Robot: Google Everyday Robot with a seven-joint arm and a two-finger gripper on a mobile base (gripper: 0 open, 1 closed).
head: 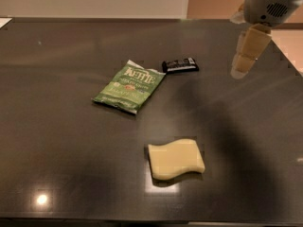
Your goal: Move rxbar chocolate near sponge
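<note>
The rxbar chocolate [180, 65], a small flat black wrapper with white lettering, lies on the dark table just right of the chip bag's top corner. The sponge [175, 158], a pale yellow block with wavy edges, lies nearer the front, below and slightly left of the bar. The gripper [242, 63] hangs at the upper right, above the table and to the right of the rxbar. It holds nothing that I can see.
A green Kettle chip bag [129, 87] lies left of the rxbar. The dark table [61, 150] fills the view; its right edge runs diagonally at the far right. A light wall stands behind.
</note>
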